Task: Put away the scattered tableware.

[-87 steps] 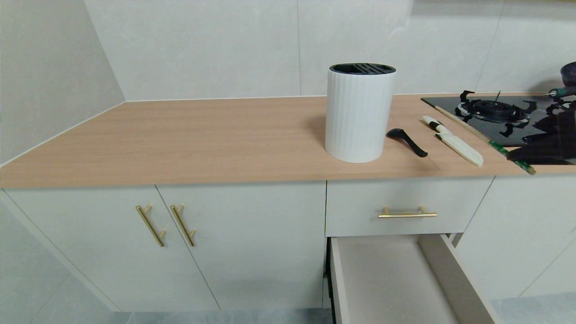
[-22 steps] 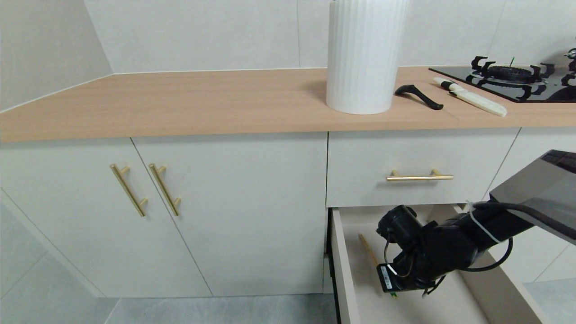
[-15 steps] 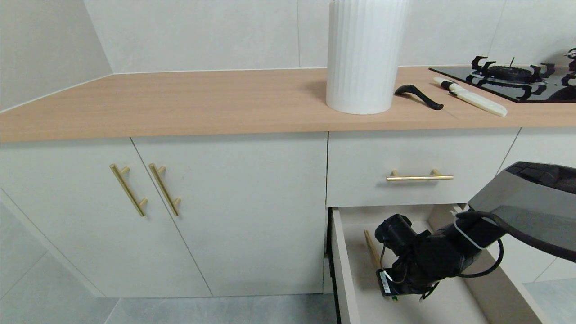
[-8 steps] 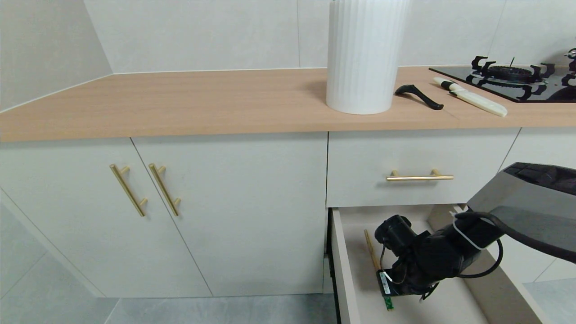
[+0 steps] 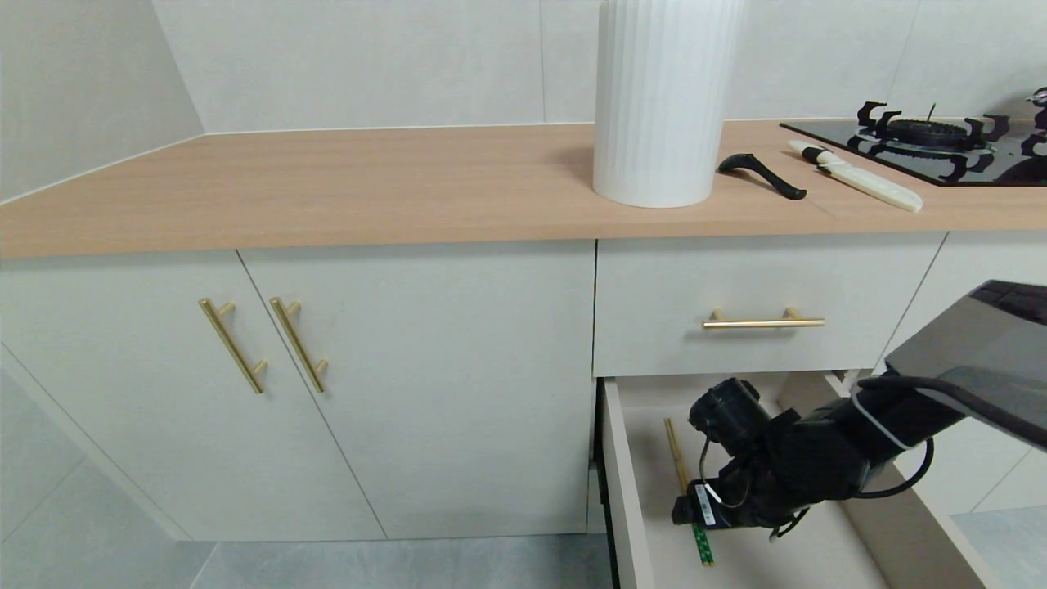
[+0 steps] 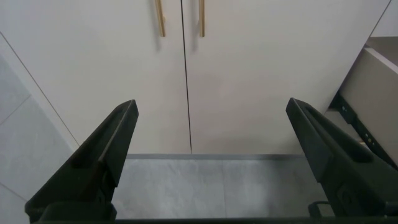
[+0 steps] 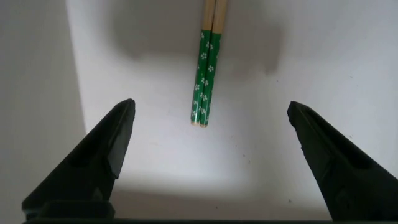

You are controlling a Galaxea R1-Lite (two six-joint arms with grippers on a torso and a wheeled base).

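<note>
Chopsticks [image 7: 208, 68], just released, lie in the drawer [image 5: 626, 491] under the wide-open right pincer [image 7: 208, 134]. Knife [image 5: 859, 184] and black spoon [image 5: 761, 175] await.

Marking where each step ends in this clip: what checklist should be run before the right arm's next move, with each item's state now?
1. Release: ok; the chopsticks lie on the drawer floor, with the right gripper open and its fingers wide of them.
2. Placement: ok; they lie inside, beside the left wall.
3. Spare arm: ok; the left gripper is open and empty, facing the cabinet doors.
4. Clearing the counter: not ok; the black spoon and the knife lie beside the white holder.
5. Drawer open for more: ok.
</note>
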